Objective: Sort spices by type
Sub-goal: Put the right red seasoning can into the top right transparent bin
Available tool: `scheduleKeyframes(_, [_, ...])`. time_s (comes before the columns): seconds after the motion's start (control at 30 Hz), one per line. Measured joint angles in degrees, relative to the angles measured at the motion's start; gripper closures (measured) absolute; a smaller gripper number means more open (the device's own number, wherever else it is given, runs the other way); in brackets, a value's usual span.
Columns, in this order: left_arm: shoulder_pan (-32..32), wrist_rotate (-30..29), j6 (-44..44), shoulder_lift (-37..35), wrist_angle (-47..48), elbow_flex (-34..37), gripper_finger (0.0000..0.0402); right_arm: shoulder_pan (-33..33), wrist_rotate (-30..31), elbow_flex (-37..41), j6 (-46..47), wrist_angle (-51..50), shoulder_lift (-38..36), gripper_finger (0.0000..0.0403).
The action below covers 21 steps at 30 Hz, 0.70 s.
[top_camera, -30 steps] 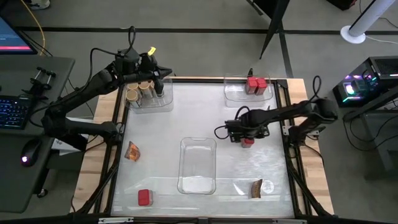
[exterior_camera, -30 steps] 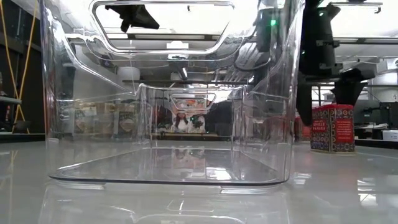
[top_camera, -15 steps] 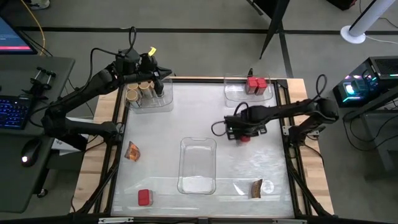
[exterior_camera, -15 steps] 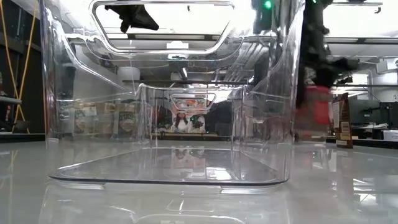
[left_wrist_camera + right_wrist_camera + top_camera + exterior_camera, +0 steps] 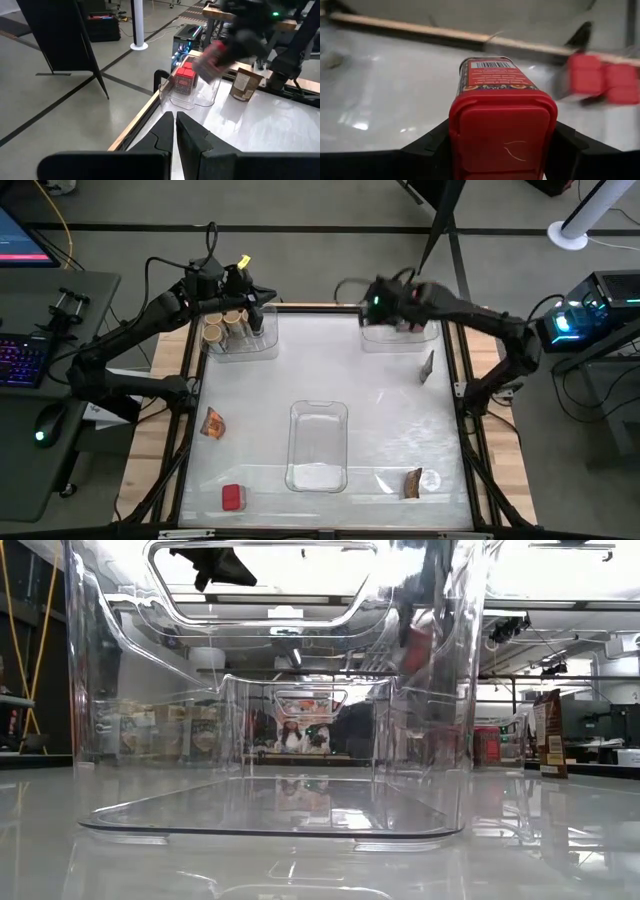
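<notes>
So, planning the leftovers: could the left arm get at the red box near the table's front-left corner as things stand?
Probably yes. The red box stands alone on the left arm's side with open table around it, and the left gripper, shut and empty, hovers by the jar tray.

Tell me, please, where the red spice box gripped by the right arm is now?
The red spice box sits in the right gripper, raised above the far-right clear tray that holds other red boxes.
</notes>
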<state>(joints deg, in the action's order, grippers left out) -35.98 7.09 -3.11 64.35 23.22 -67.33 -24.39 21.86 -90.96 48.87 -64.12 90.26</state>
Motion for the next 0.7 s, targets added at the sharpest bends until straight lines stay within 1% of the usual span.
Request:
scheduleKeyframes(0.17, [0.1, 0.0, 0.0, 0.0, 0.0, 0.0, 0.0392, -9.3, -5.4, 1.5, -6.8, -1.8, 4.2, 0.0196])
scheduleKeyframes(0.3, [0.0, 0.0, 0.0, 0.0, 0.0, 0.0, 0.0392, -14.7, -11.7, 2.9, -9.4, -2.1, 9.5, 0.0196])
scheduleKeyframes(0.4, [0.0, 0.0, 0.0, 0.0, 0.0, 0.0, 0.0392, -16.8, -12.0, 3.0, -11.7, -0.8, 13.5, 0.0196])
scheduleKeyframes(0.5, [0.0, 0.0, 0.0, 0.0, 0.0, 0.0, 0.0392, -18.2, -12.1, 3.0, -11.9, 0.8, 16.2, 0.0196])
scheduleKeyframes(0.7, [0.0, 0.0, 0.0, 0.0, 0.0, 0.0, 0.0392, -20.3, -13.2, 3.0, -11.4, 2.3, 19.7, 0.0196])
